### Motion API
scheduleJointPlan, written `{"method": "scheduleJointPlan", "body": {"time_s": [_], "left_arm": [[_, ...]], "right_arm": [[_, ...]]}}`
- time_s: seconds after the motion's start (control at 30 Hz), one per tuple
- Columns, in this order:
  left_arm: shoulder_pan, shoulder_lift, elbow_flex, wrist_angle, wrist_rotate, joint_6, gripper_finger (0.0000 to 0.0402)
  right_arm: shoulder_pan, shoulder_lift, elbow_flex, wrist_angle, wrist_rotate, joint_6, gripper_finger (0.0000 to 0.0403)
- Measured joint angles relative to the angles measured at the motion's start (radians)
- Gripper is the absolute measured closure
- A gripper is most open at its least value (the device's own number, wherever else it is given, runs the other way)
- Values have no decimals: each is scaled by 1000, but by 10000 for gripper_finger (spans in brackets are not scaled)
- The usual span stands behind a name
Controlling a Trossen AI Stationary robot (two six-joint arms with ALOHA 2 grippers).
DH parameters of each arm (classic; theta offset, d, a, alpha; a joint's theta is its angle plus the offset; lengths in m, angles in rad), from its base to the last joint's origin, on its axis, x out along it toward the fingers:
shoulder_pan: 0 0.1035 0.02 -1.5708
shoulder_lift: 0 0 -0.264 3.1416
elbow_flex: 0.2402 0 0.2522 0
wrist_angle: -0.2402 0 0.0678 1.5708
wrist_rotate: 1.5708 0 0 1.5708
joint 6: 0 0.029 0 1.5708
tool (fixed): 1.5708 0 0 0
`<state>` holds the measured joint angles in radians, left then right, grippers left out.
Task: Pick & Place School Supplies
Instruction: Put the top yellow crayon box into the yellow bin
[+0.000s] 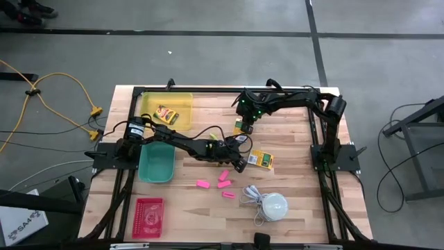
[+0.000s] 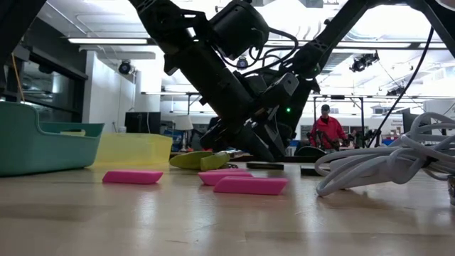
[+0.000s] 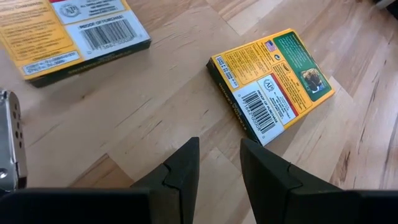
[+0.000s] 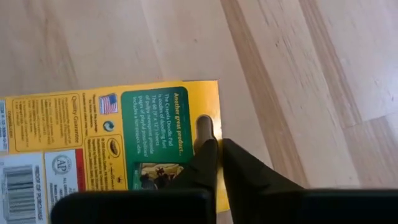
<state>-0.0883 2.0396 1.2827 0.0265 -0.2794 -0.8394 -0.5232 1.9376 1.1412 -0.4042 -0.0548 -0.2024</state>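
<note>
One yellow-and-green box (image 1: 261,160) lies flat on the table just past my left gripper (image 1: 239,160), whose fingers stand open over bare wood (image 3: 219,165). A second box (image 4: 124,137) lies flat farther back, with my right gripper (image 1: 244,126) shut at its end. A third box (image 1: 166,112) lies in the yellow bin (image 1: 186,101). Several pink eraser blocks (image 1: 223,182) lie toward the near edge. A lime-green-handled tool (image 2: 202,160) lies behind them in the low view. My right gripper comes steeply from above at the box's hang-tab end (image 4: 211,127), beside the punched hole. Its fingertips (image 4: 208,152) stand almost together across that edge, with a thin strip of yellow card between them. The box lies flat on the table.
A teal bin (image 1: 156,163) stands at the left beside my left arm, and a red tray (image 1: 148,217) sits near the front left. A white dome with a coiled cord (image 1: 270,206) rests at the front right, close to the pink blocks.
</note>
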Motion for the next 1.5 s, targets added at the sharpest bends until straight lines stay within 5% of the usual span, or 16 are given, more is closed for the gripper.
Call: {"method": "scheduleJointPlan", "body": {"time_s": [0.77,1.5], "left_arm": [[0,0,0,0,0,3,290],[27,-51,1,-7,-6,88,290]], "right_arm": [[3,-136,-3,-37,49,26,400],[39,-393,-2,-56,143,-5,401]]}}
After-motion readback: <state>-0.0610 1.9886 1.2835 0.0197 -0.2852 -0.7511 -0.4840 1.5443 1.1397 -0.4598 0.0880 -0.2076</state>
